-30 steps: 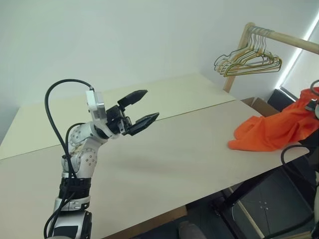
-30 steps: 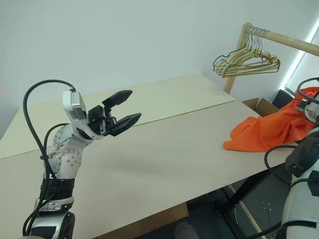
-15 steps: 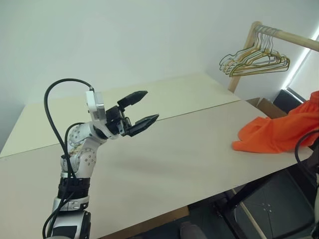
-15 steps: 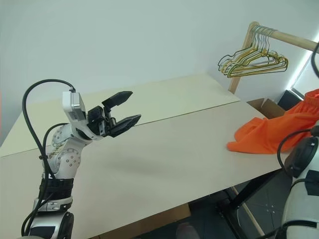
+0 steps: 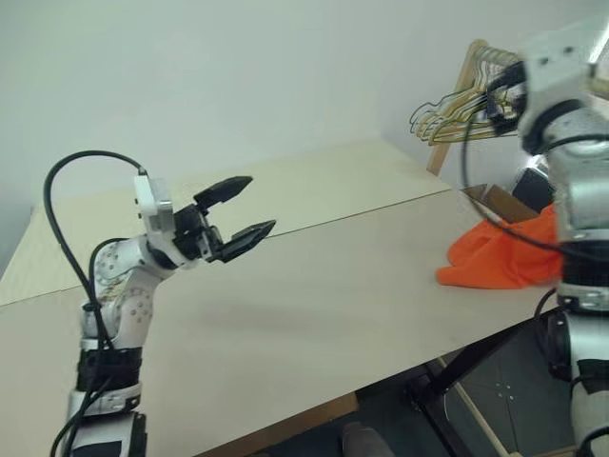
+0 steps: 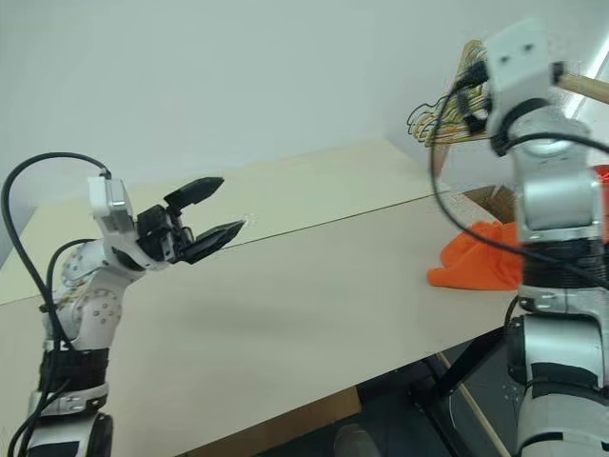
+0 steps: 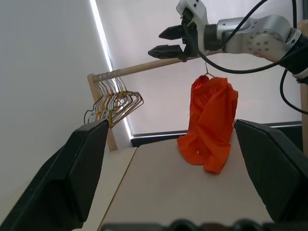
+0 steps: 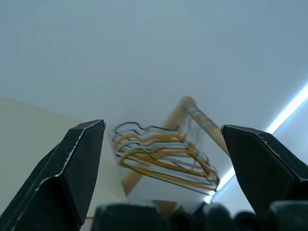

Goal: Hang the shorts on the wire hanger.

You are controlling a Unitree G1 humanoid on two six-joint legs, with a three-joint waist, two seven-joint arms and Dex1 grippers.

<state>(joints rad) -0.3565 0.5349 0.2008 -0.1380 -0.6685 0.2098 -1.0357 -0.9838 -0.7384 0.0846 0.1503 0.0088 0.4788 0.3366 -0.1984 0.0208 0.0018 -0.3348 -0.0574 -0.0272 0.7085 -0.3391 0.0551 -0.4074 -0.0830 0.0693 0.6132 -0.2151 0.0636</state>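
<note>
Left eye view: right gripper (image 7: 168,42) newly raised beside hanger cluster (image 5: 447,119), both grippers' jaws spread, empty.

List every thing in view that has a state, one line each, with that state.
shorts: hanging from the rail on a hanger hook, lower end resting on the table.
bunch of hangers: hanging on the rail, bare.
left hand: open, holding nothing, above the table.
right hand: open, holding nothing, raised near the rail.
</note>
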